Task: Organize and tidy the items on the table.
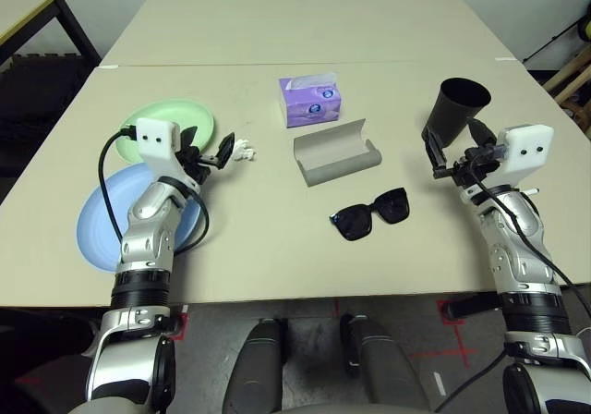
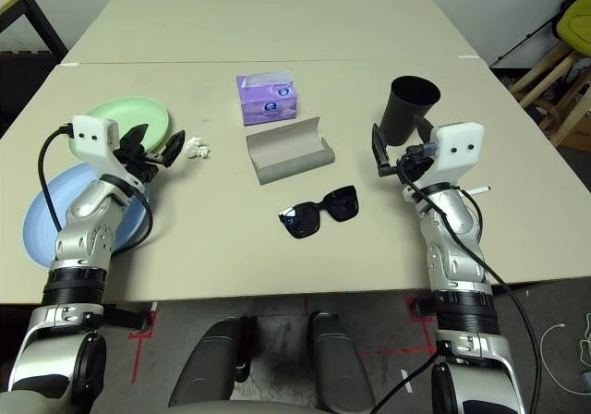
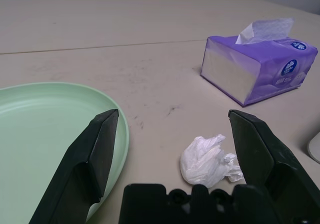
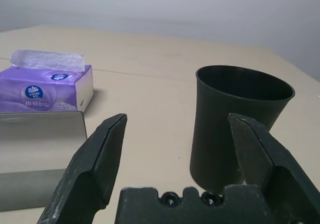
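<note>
Left gripper [image 3: 172, 149] spread wide, empty, just short of the tissue [image 3: 209, 161] beside the green plate [image 3: 45, 129]. Best ease forward, straddle it, then pinch. Right gripper [image 4: 172, 149] gapes, empty.

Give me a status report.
Both grippers open, empty. Left gripper faces crumpled tissue; right gripper faces black cup. Nothing in the way.

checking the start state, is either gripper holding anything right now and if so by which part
Nothing is held. The left gripper is open, above the table near the crumpled white tissue. The right gripper is open, short of the black tapered cup.
</note>
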You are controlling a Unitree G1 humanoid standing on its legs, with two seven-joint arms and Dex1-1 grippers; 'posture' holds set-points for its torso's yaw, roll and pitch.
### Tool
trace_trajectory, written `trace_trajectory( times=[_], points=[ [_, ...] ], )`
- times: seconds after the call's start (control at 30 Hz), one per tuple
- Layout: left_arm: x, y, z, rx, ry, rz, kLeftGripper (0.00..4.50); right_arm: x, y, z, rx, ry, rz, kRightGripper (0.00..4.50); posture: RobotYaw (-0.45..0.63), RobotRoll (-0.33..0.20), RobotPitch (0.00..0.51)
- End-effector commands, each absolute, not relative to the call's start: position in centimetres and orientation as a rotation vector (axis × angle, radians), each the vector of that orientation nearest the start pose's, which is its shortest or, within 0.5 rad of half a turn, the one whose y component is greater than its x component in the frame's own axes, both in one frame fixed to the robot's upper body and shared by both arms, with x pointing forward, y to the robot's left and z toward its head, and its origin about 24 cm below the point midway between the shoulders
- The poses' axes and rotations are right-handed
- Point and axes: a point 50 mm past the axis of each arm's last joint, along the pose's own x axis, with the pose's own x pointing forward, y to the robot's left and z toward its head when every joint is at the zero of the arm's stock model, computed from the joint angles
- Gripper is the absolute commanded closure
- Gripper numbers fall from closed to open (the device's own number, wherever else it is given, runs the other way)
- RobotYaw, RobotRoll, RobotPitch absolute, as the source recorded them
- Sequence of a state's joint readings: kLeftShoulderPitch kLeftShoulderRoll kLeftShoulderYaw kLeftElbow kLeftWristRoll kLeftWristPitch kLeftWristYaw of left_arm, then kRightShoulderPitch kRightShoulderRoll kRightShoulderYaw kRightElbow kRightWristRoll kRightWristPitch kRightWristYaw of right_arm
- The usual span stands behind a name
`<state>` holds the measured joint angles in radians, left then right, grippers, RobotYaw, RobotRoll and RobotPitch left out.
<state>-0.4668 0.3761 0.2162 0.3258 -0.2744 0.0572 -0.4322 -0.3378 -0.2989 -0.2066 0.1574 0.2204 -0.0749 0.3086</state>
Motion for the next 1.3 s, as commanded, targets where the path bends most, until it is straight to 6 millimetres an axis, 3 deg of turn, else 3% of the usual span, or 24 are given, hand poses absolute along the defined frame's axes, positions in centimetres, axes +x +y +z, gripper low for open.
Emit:
trace_trajectory(
  times=[0.03, 0.5, 0.7, 0.87, 1.1, 1.3],
  points=[
    [33.2, 23.6, 12.9, 0.056, -0.151, -0.253, 0.0, 30.8, -22.2, 12.6, -0.074, -0.287, 0.154, 0.03, 0.05, 0.0, 0.139],
    [32.6, 24.2, 11.8, 0.062, -0.097, -0.256, 0.0, 30.7, -22.5, 12.8, -0.08, -0.292, 0.143, 0.03, 0.03, 0.0, 0.137],
    [31.3, 25.1, 15.4, 0.032, -0.354, -0.156, 0.0, 30.6, -22.9, 13.0, -0.07, -0.309, 0.152, 0.03, 0.05, 0.0, 0.138],
    [30.5, 25.1, 16.1, 0.049, -0.399, -0.12, 0.0, 30.6, -23.6, 13.1, -0.059, -0.306, 0.153, 0.03, 0.06, 0.0, 0.14],
    [29.7, 25.6, 15.3, 0.035, -0.39, -0.054, 0.0, 30.1, -26.3, 12.8, 0.031, -0.308, 0.019, 0.03, 0.06, 0.0, 0.141],
    [29.5, 26.2, 14.4, 0.036, -0.344, -0.03, 0.0, 29.5, -26.5, 12.4, 0.003, -0.299, 0.029, 0.03, 0.05, 0.0, 0.139]
  ],
)
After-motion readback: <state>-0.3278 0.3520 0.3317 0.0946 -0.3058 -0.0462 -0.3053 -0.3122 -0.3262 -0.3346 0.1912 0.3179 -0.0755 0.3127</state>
